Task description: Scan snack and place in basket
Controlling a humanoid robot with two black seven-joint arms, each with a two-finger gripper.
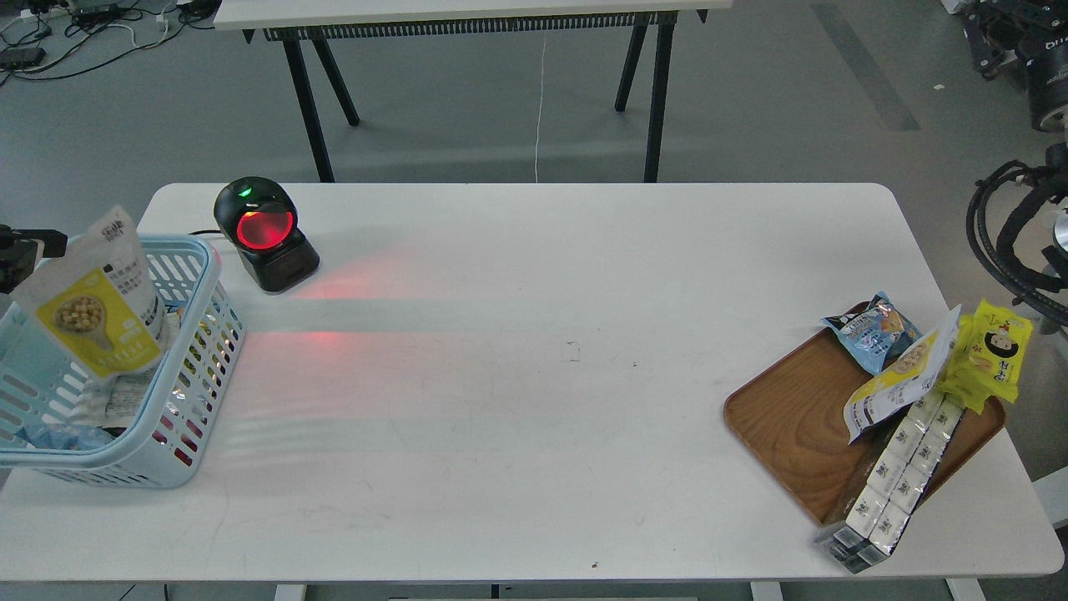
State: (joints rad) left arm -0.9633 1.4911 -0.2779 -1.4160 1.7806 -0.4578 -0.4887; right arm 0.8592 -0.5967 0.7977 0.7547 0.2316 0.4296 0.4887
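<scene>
The snack (93,305), a small pouch with a yellow lower front and a white top, stands nearly upright inside the light blue basket (209,334) at the table's left edge. It leans on other packets lying in the basket. My left gripper (29,248) shows only as a dark part at the left edge of the head view, right beside the pouch's upper left corner. I cannot tell whether it touches or holds the pouch, nor whether it is open. My right gripper is out of view.
A black scanner (263,229) with a glowing red window stands right of the basket. A wooden tray (793,417) at the front right holds a blue packet, a longer yellow-white pouch (901,376), a bright yellow packet (993,355) and white boxes (893,476).
</scene>
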